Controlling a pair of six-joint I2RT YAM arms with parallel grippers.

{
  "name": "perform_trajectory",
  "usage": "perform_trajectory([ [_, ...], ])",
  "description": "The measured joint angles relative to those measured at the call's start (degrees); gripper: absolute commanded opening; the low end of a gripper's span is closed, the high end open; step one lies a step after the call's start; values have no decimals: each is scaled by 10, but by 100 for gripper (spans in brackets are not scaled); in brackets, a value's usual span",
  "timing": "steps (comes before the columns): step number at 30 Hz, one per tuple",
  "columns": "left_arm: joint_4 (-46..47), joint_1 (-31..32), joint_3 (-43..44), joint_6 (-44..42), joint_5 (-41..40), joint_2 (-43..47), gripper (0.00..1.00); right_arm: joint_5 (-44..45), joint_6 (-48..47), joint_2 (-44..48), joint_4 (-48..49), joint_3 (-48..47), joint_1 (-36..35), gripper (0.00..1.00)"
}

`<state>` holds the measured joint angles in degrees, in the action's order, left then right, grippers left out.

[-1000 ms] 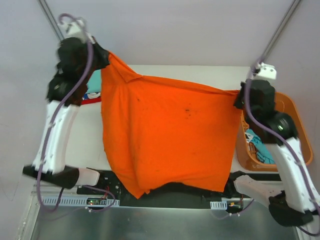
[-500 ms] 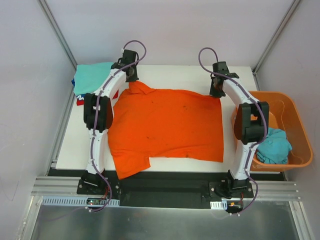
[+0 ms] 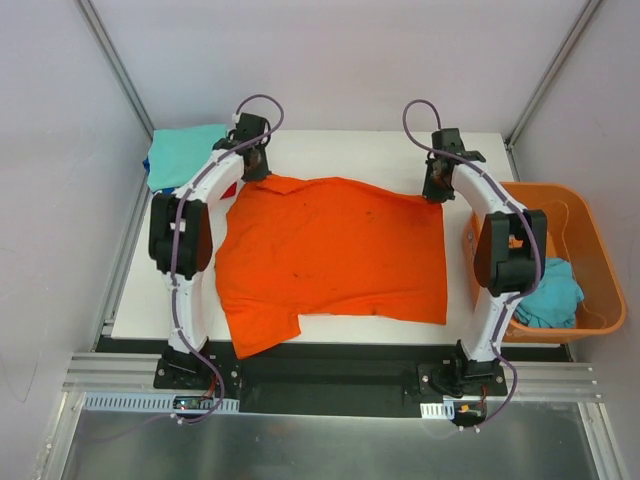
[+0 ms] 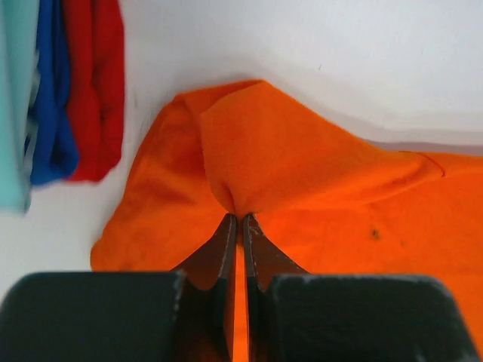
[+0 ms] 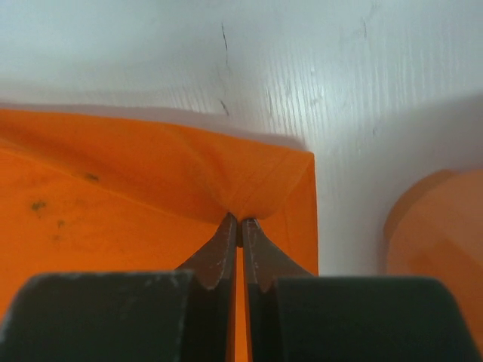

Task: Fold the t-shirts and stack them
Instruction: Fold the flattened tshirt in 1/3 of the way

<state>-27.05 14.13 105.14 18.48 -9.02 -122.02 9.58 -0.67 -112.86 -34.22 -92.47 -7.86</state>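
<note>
The bright orange t-shirt lies spread on the white table. My left gripper is shut on its far left corner, where the cloth bunches at the fingertips in the left wrist view. My right gripper is shut on its far right corner, pinching a fold in the right wrist view. A stack with a teal shirt on top sits at the far left; its blue and red layers show in the left wrist view. A teal shirt lies in the basket.
The rigid orange plastic basket stands at the table's right edge, and its rim shows in the right wrist view. Grey walls and metal frame rails enclose the table at the back and sides.
Both arms have lowered the orange shirt from hanging in the air onto the table and stretched it flat. In the last half second the grippers shifted slightly toward the front, still pinching the corners.
</note>
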Motion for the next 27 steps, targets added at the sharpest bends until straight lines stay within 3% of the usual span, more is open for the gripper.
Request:
perform_trajectory([
  [6, 5, 3, -177, 61, -5, 166, 0, -14, 1, 108, -11, 74, 0, 2],
  [12, 14, 17, -322, 134, -4, 309, 0, -10, 2, 159, -30, 111, 0, 2],
  [20, 9, 43, -434, 205, -5, 396, 0, 5, 2, 168, -56, 125, 0, 3],
  [27, 12, 64, -476, 247, -1, 433, 0, 7, 1, 168, -62, 126, 0, 4],
])
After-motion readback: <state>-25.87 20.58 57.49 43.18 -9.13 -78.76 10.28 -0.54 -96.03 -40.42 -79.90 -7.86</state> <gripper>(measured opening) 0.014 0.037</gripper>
